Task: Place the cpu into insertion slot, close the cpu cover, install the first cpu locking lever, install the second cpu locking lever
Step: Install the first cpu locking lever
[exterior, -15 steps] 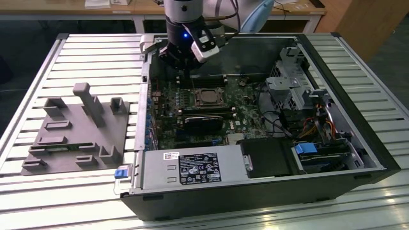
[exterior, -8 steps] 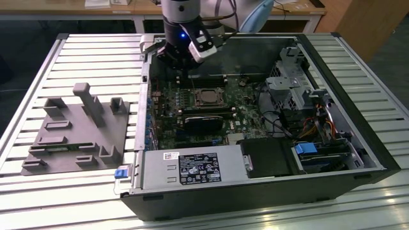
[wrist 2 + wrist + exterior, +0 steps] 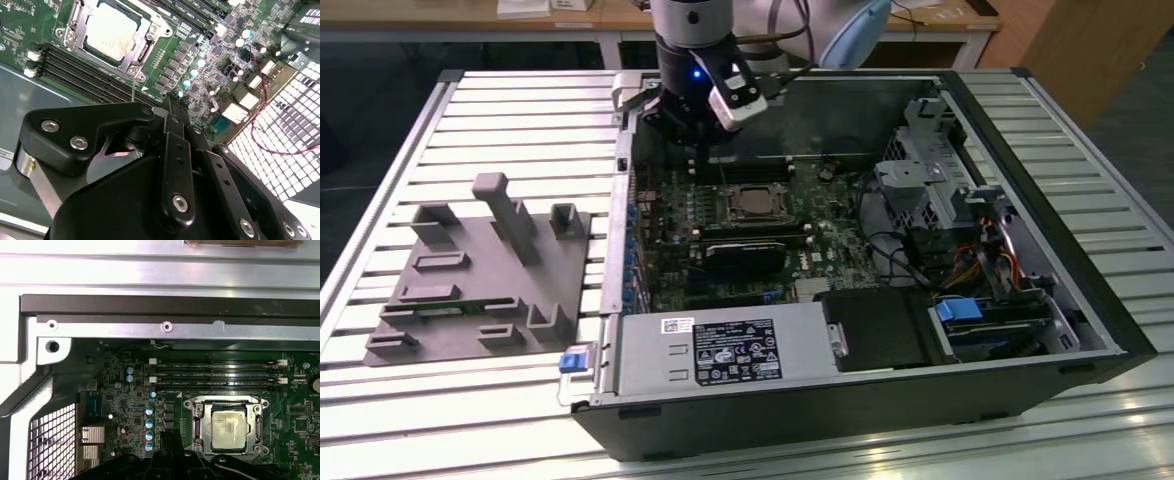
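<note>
I am looking at the cpu (image 3: 229, 427) seated in the insertion slot (image 3: 190, 446), its dull silver top showing through the window of the cpu cover (image 3: 199, 422), which lies flat on it. In the exterior view the socket sits a little toward that view's right of the claw (image 3: 175, 100) and nearer the camera, so the claw hangs over the board beside the socket, not above the chip.

The claw looks drawn together, and I see nothing between its pads.

The second wrist view gives me what the others do not: a thin metal rod (image 3: 132, 87) stands up from the socket's edge near the memory slots (image 3: 95, 75) and runs toward the claw's black linkage. I take it for a locking lever not yet pressed down, its long axis rising off the board. Whether the claw touches it I cannot tell.

The first wrist view shows the whole socket square-on. The exterior view shows the open computer case (image 3: 854, 405) lying on the slatted bench (image 3: 520, 120).
</note>
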Robot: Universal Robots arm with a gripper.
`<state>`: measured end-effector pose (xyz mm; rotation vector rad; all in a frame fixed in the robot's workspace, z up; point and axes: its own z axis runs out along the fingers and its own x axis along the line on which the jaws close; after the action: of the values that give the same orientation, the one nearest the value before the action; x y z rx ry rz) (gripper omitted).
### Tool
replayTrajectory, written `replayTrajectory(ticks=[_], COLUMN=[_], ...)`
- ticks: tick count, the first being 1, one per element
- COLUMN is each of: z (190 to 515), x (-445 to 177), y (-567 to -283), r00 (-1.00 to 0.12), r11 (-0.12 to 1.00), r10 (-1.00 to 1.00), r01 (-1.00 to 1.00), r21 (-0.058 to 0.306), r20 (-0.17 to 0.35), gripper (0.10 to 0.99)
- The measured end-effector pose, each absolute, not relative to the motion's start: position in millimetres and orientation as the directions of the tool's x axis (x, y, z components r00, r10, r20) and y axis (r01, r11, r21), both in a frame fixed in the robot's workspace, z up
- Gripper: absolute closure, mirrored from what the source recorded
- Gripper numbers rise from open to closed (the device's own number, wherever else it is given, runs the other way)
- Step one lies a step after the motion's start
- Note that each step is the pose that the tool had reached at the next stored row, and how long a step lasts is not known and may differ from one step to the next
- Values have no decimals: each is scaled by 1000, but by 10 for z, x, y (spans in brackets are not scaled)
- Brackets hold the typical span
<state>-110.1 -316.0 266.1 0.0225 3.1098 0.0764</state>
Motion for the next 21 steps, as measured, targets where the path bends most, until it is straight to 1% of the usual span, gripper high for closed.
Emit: replayTrajectory(ticks=[21], z=[2631], x=[-1113], y=[-3088], r00=[-999], r11=[999], r10=[15], r01=[14], r21=[49], r20=[-30], gripper=[980])
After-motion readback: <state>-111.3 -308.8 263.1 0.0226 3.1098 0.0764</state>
